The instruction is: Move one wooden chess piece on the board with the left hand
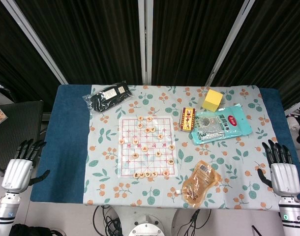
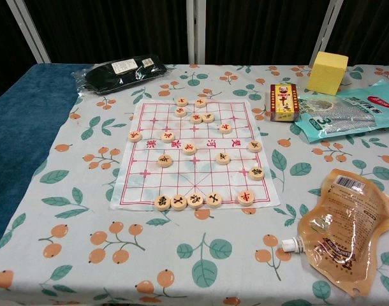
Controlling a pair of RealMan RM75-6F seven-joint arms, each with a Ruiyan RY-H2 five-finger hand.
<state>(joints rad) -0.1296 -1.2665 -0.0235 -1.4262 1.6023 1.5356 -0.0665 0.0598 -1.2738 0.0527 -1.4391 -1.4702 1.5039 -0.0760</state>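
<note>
So, you have not started the move as far as these views show; your left hand (image 1: 19,169) hangs off the near left corner of the table (image 1: 66,147), fingers spread and holding nothing, well apart from the board (image 1: 146,169); your right hand (image 1: 284,172) waits off the near right edge, likewise released and empty, and neither hand shows in the chest view. The wooden pieces lie scattered over the board on the flowered cloth (image 2: 73,210), with a row of five (image 2: 187,201) along its near edge, closest to you; none looks lifted. Everything is left, I judge: bring the left hand over the board, pinch one piece, set it on another point, let go; the nearest row seems the easiest reach.
</note>
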